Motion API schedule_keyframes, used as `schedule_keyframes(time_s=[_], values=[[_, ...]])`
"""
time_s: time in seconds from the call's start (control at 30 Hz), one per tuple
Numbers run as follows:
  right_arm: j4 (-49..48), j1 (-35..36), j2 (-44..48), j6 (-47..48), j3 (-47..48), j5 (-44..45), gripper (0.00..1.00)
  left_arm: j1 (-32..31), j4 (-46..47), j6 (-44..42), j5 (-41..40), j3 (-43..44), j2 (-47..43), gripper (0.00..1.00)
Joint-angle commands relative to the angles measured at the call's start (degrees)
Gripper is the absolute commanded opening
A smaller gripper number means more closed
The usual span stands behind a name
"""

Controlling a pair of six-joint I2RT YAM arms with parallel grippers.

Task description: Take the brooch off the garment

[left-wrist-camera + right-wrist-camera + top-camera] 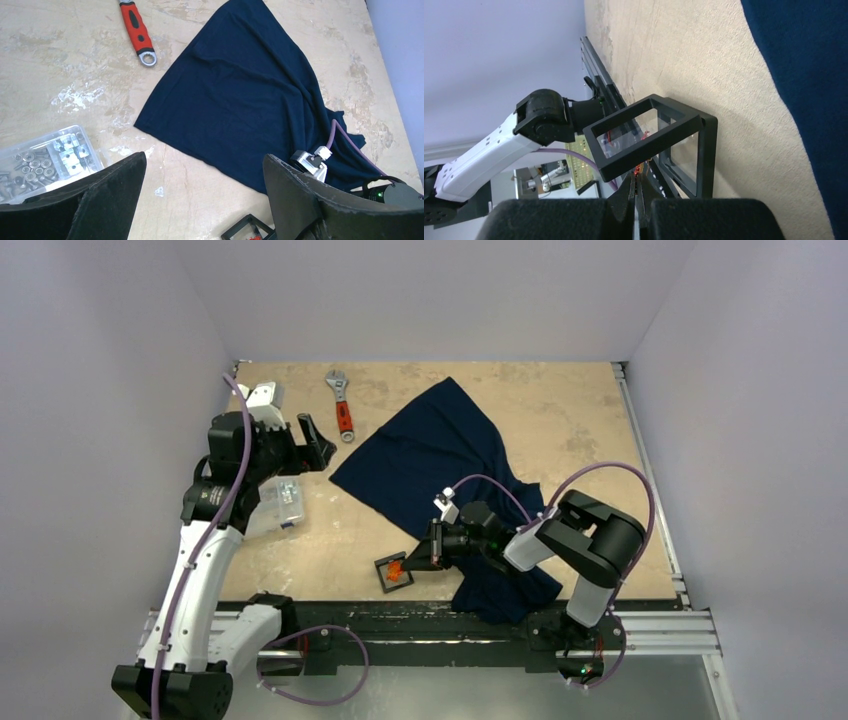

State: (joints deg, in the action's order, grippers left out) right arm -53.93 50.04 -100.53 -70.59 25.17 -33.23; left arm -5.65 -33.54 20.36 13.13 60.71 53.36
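A: Worktop (560, 400), garment (430, 445) spread on it: is brooch (395, 568) detached?

B: Detached, it is judged. Left claw (318, 443): held apart, idle. Right claw (637, 184): pressed together, apparently clamped on brooch, at black frame (707, 145). Release is outstanding.

Navy garment (430, 455), orange brooch (396, 568), red-handled wrench (343, 410), black frame (704, 150).

The left arm (205, 540) stood up from the near left corner and leaned along the left edge, its left gripper (318, 443) held high with the fingers spread wide. The right arm (590, 535) was folded low by the near edge, its right gripper (418, 552) pointing leftward, the fingers seemingly pressed together.
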Motion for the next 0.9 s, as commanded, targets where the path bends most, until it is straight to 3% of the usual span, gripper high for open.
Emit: schedule_keyframes(time_s=[0.0, 0.37, 0.6, 0.8, 0.87], values=[[-3.94, 0.56, -1.42, -0.28, 1.92, 2.16, 0.0, 0.89, 1.8, 0.78, 1.53, -0.56, -1.41, 0.87], [-4.28, 1.48, -5.2, -1.62, 3.46, 3.31, 0.0, 2.23, 0.88, 0.22, 1.99, -0.72, -1.9, 0.87], [1.81, 1.53, -1.28, -0.86, 2.51, 3.77, 0.15, 2.58, 1.14, 0.85, 2.4, -1.44, -2.04, 0.88], [6.3, 1.42, 2.69, 0.02, 1.25, 4.34, 0.44, 2.66, 1.64, 1.38, 2.78, -1.49, -1.82, 0.88], [7.23, 1.38, 3.83, 0.29, 1.16, 4.29, 0.48, 2.66, 1.63, 1.37, 2.93, -1.47, -1.86, 0.88]])
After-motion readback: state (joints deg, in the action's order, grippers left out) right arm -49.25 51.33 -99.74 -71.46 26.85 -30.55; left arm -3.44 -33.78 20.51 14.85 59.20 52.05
